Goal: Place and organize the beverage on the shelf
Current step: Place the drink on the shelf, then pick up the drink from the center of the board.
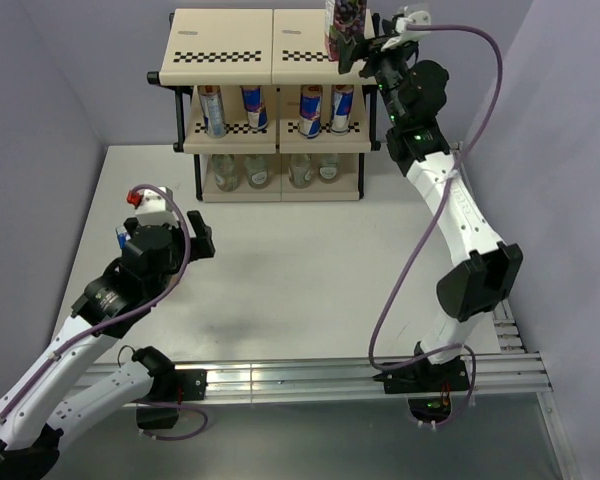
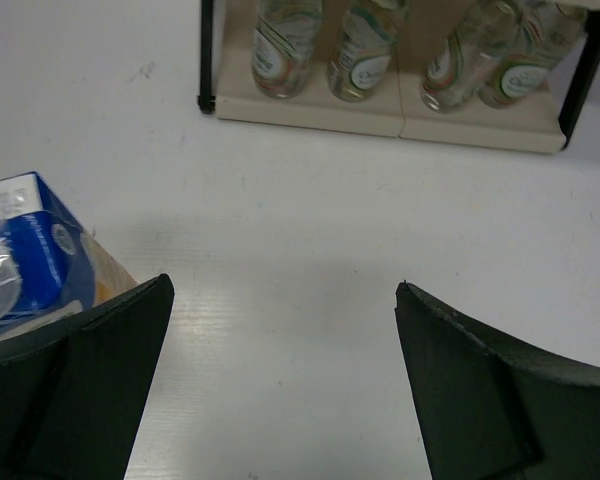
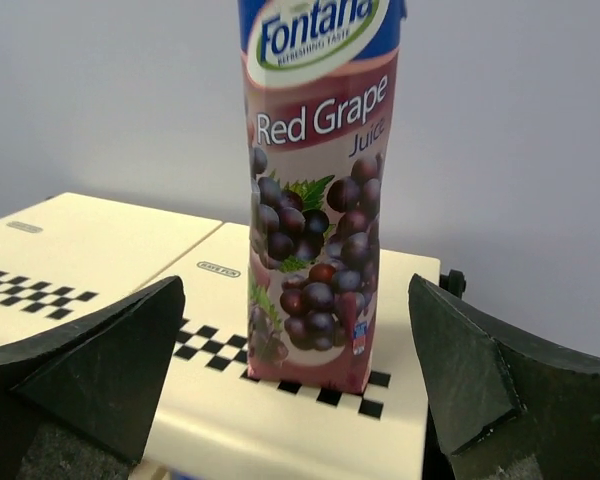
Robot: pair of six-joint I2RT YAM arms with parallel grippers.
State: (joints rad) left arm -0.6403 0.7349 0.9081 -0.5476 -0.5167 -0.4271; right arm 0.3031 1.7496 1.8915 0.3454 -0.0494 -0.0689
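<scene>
The purple grape carton [image 3: 320,200] stands upright on the right half of the shelf's top tier [image 1: 230,40], on the checkered strip. My right gripper [image 3: 296,285] is open, with the carton ahead of its fingertips. From above, the right gripper [image 1: 358,48] sits just right of that carton [image 1: 342,20]. Several cans [image 1: 255,108] fill the middle tier and several clear bottles [image 1: 260,172] the bottom tier. My left gripper [image 2: 284,284] is open over bare table. A blue and yellow carton [image 2: 40,250] lies just outside its left finger.
The shelf stands at the table's far edge against the grey wall. The bottom tier's bottles [image 2: 360,50] are ahead of the left gripper. A metal rail [image 1: 310,378] with both arm bases runs along the near edge.
</scene>
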